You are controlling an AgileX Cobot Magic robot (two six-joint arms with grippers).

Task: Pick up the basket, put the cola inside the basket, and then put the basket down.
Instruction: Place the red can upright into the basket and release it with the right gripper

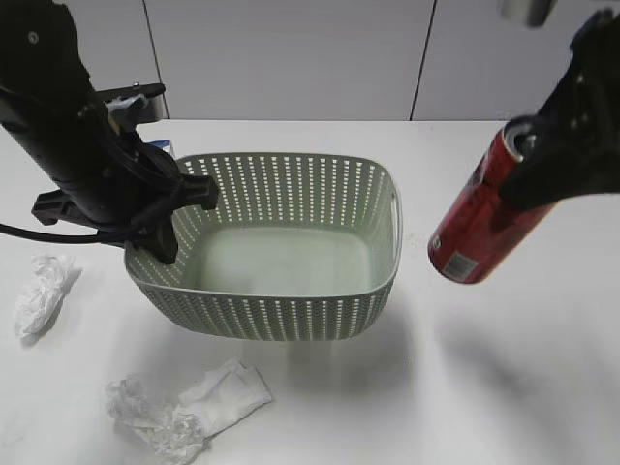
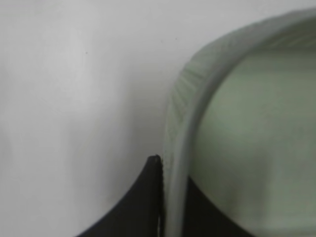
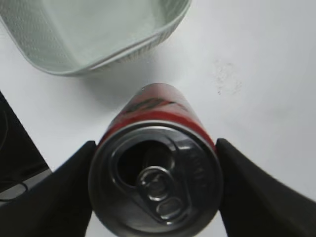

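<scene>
The pale sage-green basket (image 1: 291, 254) hangs a little above the white table, empty, its shadow below it. My left gripper (image 1: 160, 228) is shut on the basket's left rim; the left wrist view shows the rim (image 2: 180, 148) pinched between the two black jaws (image 2: 175, 197). My right gripper (image 1: 538, 170) is shut on the red cola can (image 1: 480, 228) near its top and holds it tilted in the air to the right of the basket. In the right wrist view the can's open silver top (image 3: 155, 182) sits between the jaws, with the basket (image 3: 89, 29) beyond it.
Crumpled white paper lies at the left (image 1: 41, 291) and in front of the basket (image 1: 194, 407). A white-and-blue carton (image 1: 160, 147) is partly hidden behind my left arm. The white table (image 1: 504, 387) runs back to a pale wall.
</scene>
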